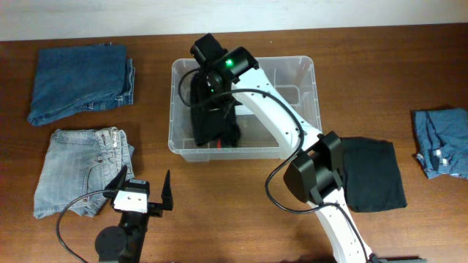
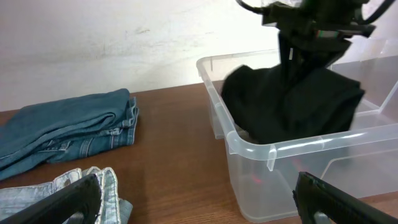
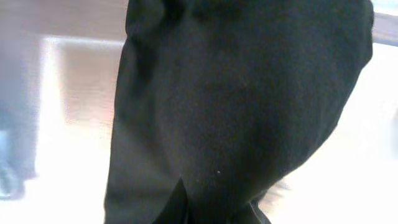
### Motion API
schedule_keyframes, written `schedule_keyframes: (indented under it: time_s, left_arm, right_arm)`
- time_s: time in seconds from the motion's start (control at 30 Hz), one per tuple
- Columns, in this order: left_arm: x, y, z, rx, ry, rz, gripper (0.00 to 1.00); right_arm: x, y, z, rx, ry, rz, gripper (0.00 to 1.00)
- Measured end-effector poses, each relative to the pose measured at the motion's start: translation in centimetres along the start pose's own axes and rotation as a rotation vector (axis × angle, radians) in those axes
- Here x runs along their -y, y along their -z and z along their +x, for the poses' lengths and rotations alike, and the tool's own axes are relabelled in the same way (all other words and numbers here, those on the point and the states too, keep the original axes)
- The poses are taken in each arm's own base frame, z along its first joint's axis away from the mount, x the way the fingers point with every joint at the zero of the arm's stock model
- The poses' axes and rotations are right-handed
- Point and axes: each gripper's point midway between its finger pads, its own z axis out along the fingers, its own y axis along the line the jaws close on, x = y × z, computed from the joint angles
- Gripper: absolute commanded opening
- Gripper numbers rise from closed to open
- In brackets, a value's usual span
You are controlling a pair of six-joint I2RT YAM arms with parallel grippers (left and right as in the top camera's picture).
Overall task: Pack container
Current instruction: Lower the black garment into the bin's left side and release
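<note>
Container: clear plastic container point(image 1: 316, 95) stands on the table point(image 1: 219, 234), just toward 12 o'clock from the centre in the overhead view.
Inside it: a black garment point(image 1: 216, 128) hangs bunched into the 9 o'clock half – its lower end is down inside the walls.
Right gripper: the right gripper point(image 1: 212, 91) is above that half, jaws closed tight on the top of the black garment (its wrist view shows mostly dark cloth).
Left gripper: the left gripper point(image 1: 146, 175) is at 7 o'clock from the container, spread fully wide and holding nothing.
9–10 o'clock of container: folded dark blue jeans point(image 1: 80, 84).
8 o'clock: pale jeans point(image 1: 84, 172), just beside the left gripper.
4 o'clock: black folded cloth point(image 1: 373, 172), partly under the right arm.
3 o'clock, at the table's edge: blue garment point(image 1: 442, 142).
</note>
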Motion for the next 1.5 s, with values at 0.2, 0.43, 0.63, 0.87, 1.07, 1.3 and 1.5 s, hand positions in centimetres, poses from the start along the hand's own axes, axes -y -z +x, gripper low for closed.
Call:
schedule_keyframes:
  time_s: [0.2, 0.43, 0.63, 0.87, 1.07, 1.3, 1.5]
  left_arm:
    - [0.0, 0.0, 0.0, 0.000, 0.000, 0.000, 0.99]
    - [0.0, 0.0, 0.0, 0.000, 0.000, 0.000, 0.99]
    - [0.0, 0.0, 0.0, 0.000, 0.000, 0.000, 0.99]
    - [0.0, 0.0, 0.0, 0.000, 0.000, 0.000, 0.99]
    - [0.0, 0.0, 0.0, 0.000, 0.000, 0.000, 0.99]
    - [0.0, 0.0, 0.0, 0.000, 0.000, 0.000, 0.99]
    - [0.0, 0.0, 0.0, 0.000, 0.000, 0.000, 0.99]
  right_arm:
    - [3.0, -0.5, -0.4, 0.004, -0.018, 0.084, 0.11]
    - [5.9, -4.0, 1.6, -0.076, -0.029, 0.162, 0.30]
    - [8.5, -4.3, 1.7, -0.092, -0.057, 0.212, 0.55]
    - [8.9, -1.3, -0.3, -0.023, -0.050, 0.249, 0.56]
    - [6.5, 1.9, -3.9, 0.118, -0.015, 0.148, 0.15]
    - [5.0, -0.2, -5.7, 0.177, 0.052, 0.061, 0.04]
    - [6.5, -4.9, -4.0, 0.115, 0.042, 0.080, 0.04]
